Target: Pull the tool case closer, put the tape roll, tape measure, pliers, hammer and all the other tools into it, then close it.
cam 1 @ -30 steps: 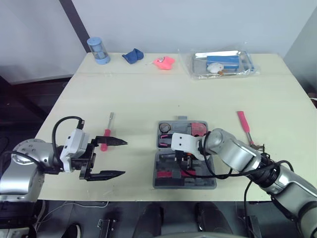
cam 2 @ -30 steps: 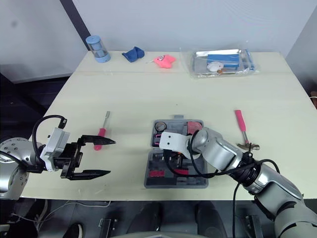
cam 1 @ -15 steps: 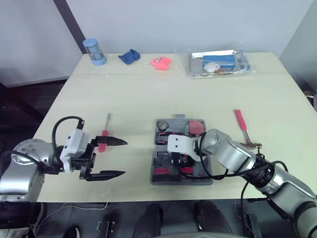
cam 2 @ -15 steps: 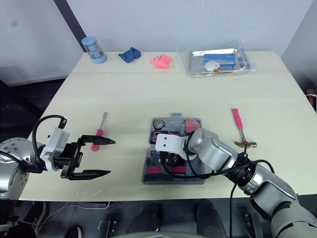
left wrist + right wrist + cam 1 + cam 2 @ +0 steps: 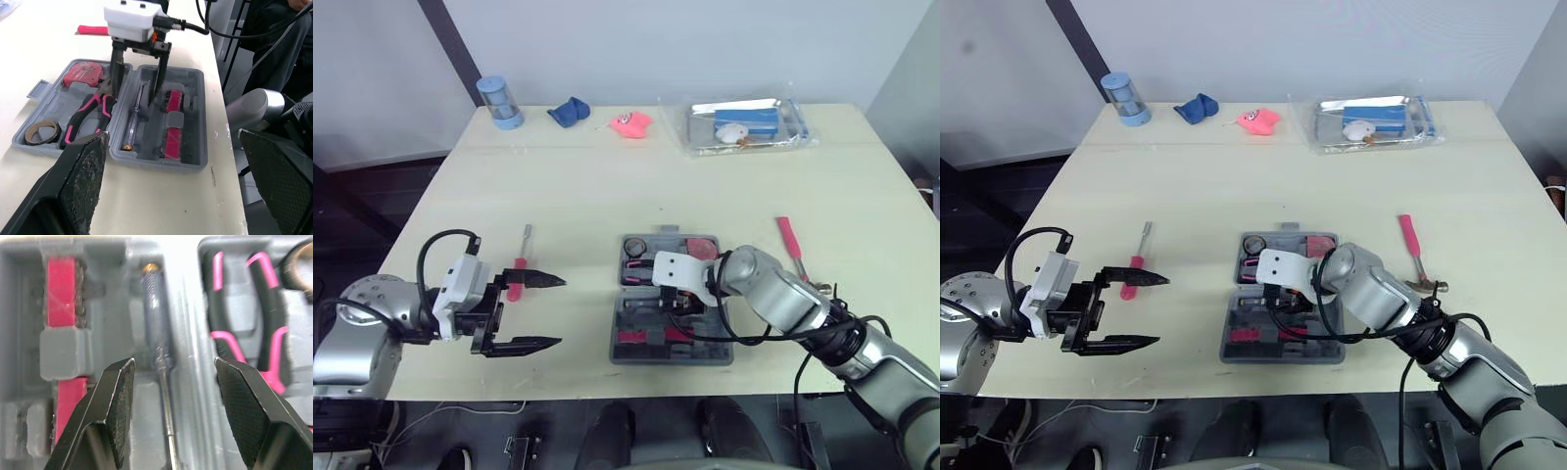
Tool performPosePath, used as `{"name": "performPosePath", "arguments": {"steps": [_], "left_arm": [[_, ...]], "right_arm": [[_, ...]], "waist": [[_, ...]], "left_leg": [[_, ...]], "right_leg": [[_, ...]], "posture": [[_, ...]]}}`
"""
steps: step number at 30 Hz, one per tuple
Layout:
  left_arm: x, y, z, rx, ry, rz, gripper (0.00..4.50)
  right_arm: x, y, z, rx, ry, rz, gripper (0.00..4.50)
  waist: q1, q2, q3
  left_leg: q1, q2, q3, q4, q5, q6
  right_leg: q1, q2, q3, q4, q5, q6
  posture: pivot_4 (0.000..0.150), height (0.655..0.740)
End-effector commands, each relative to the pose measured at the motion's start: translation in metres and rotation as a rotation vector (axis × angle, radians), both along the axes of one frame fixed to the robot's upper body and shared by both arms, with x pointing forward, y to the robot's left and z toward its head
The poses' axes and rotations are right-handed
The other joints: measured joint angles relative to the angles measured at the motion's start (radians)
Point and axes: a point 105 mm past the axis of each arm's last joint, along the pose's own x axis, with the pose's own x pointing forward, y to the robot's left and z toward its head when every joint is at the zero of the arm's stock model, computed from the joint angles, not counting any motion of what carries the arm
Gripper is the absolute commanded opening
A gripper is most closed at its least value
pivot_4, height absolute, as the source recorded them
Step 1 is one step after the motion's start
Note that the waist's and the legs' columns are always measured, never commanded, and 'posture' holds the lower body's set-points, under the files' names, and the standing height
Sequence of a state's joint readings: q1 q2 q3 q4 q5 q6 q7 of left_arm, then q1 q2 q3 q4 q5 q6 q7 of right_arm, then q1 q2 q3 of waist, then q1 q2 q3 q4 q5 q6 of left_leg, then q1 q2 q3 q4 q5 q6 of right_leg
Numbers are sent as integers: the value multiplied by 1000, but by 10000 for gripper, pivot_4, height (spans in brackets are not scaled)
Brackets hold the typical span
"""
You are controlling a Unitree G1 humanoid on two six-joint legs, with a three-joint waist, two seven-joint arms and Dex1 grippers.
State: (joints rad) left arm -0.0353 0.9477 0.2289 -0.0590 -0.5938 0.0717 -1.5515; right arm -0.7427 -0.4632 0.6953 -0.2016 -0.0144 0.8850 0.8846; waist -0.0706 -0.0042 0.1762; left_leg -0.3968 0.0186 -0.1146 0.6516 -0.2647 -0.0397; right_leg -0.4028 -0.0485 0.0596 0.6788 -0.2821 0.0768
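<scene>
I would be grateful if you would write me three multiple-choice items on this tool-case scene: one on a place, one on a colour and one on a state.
1. Where does the pink-handled hammer lie?
A. Inside the case
B. On the pale table, to the robot's right of the open grey plastic tool case
C. On the floor

2. What colour are the grips of the pliers in the case?
A. Pink and black
B. Blue and yellow
C. Plain green

3. What is the state of the right gripper?
A. Open, with a finger on either side of the clear-handled screwdriver
B. Shut on the hammer
C. Shut on the pliers

Answers:
1 B: the hammer rests on bare table beside the case.
2 A: both wrist views show pink and black grips.
3 A: a wide gap separates the fingers.
</scene>
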Motion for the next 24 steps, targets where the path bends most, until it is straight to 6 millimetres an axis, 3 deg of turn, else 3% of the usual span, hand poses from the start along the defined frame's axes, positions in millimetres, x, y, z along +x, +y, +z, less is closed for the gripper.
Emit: {"name": "performPosePath", "arguments": {"steps": [1,2,3,6,14,24], "left_arm": [[-1,-3,9,-23,-33,-18,45000],[-2,-3,9,-24,-32,-17,45000],[-2,-3,9,-26,-32,-17,45000],[-2,-3,9,-28,-31,-15,45000],[0,-4,9,-30,-32,-16,45000],[0,-4,11,-32,-35,-8,45000]], "right_arm": [[-3,4,14,90,-39,32,22247],[-4,3,13,119,-33,30,17779],[-4,3,12,139,-32,26,16078],[-5,-1,6,159,-32,30,178],[-3,0,-8,182,-10,21,178],[-3,-16,-53,105,75,-32,178]], "waist": [[1,0,0],[1,0,0],[1,-1,0],[1,-1,0],[0,-1,0],[1,-1,-1]], "left_leg": [[0,0,0,0,0,0],[0,0,0,0,0,0],[0,0,0,0,0,0],[0,0,0,0,0,0],[0,0,0,0,0,0],[0,0,0,0,0,0]], "right_leg": [[0,0,0,0,0,0],[0,0,0,0,0,0],[0,0,0,0,0,0],[0,0,0,0,0,0],[0,0,0,0,0,0],[0,0,0,0,0,0]], "posture": [[1500,7400],[1500,7400],[1500,7400],[1500,7400],[1500,7400],[1500,7400]]}}
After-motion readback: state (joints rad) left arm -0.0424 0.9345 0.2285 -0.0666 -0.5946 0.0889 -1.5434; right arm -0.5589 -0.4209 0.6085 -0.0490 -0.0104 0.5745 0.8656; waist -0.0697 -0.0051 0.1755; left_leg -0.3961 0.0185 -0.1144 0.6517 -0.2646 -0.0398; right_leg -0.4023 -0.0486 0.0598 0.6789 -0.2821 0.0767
